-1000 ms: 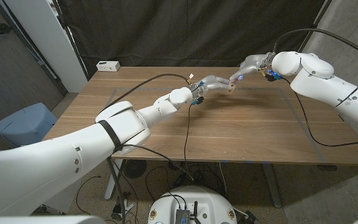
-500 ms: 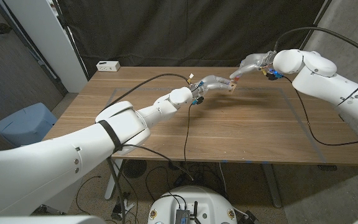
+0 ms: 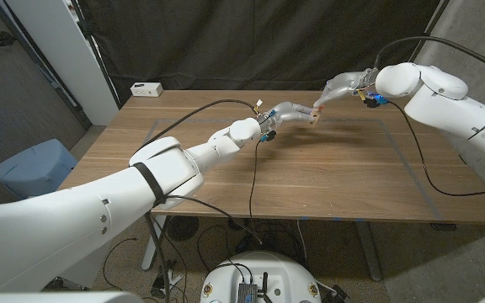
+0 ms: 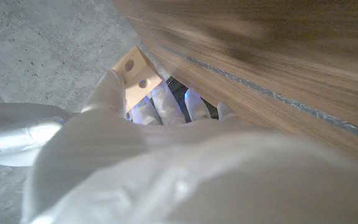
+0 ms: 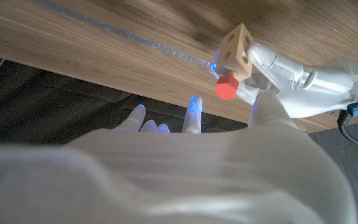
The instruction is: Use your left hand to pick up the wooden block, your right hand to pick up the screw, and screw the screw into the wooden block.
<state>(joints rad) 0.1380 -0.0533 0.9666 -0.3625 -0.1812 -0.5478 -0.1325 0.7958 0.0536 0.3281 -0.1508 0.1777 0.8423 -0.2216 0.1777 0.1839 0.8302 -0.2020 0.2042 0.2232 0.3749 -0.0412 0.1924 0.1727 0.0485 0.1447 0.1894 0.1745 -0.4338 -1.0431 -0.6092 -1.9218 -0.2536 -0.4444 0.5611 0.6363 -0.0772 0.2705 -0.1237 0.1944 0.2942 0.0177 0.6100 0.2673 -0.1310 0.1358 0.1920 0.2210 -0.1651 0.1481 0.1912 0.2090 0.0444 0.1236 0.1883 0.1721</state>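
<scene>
Holding the wooden block (image 3: 315, 117) up above the far middle of the bench (image 3: 226, 181), the left hand (image 3: 289, 112) grips it by its fingers. Against the block sits the red-headed screw (image 5: 226, 87), right hand (image 3: 342, 87) just beside; its grip is open and empty.

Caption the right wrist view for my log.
Left hand holds the wooden block with the red-headed screw at its face.

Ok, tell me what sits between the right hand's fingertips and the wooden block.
In the right wrist view, a red-headed screw sits against the wooden block, which the left hand holds. The right hand has its fingertips just short of the screw, with only open air between them.
</scene>
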